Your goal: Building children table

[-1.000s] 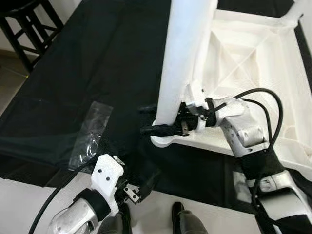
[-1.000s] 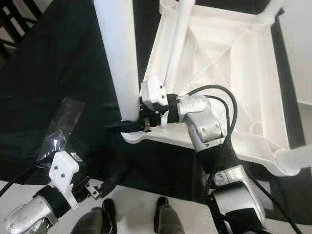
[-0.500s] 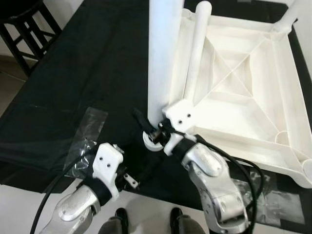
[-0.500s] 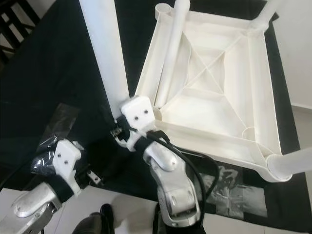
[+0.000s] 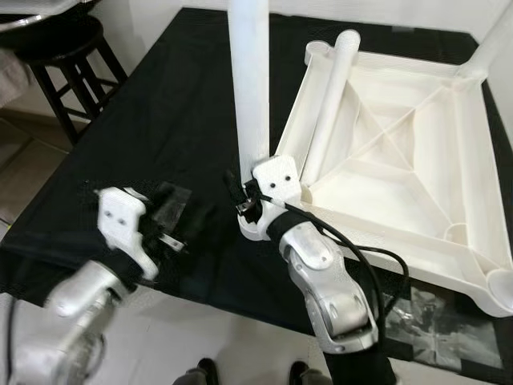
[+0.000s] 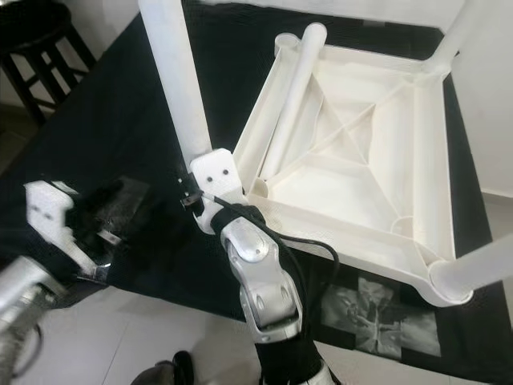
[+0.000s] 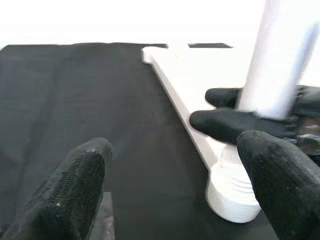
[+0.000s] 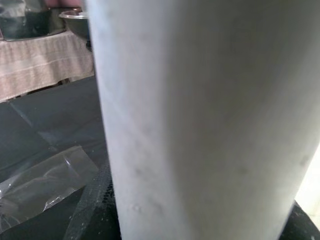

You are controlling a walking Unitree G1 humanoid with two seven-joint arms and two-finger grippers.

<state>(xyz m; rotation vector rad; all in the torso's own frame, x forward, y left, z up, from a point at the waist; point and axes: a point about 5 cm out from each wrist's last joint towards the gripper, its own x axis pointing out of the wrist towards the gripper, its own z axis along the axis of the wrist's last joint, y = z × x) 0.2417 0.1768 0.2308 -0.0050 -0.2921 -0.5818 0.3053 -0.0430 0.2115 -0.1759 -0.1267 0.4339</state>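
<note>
A white plastic tabletop (image 5: 417, 172) lies upside down on a black cloth (image 5: 168, 104). One white leg (image 5: 250, 88) stands upright in its near left corner socket. My right gripper (image 5: 241, 200) is shut around the base of that leg, and its black fingers (image 7: 225, 124) clasp the leg (image 7: 280, 60) in the left wrist view. The same leg (image 8: 200, 125) looms close in the right wrist view. A second leg (image 5: 329, 100) lies loose inside the tabletop. My left gripper (image 7: 175, 150) hovers open over the cloth, left of the held leg, touching nothing.
Legs stand at the tabletop's far right corner (image 6: 453, 36) and near right corner (image 6: 473, 273). A clear plastic bag (image 8: 45, 185) lies on the cloth by my left gripper. A black stool (image 5: 68, 60) stands at the far left. The cloth's near edge (image 5: 200, 293) drops to pale floor.
The camera has pulled back. My left arm has risen and swung left, blurred in motion. My right gripper stays clamped on the leg's base, with its arm now reaching from below.
</note>
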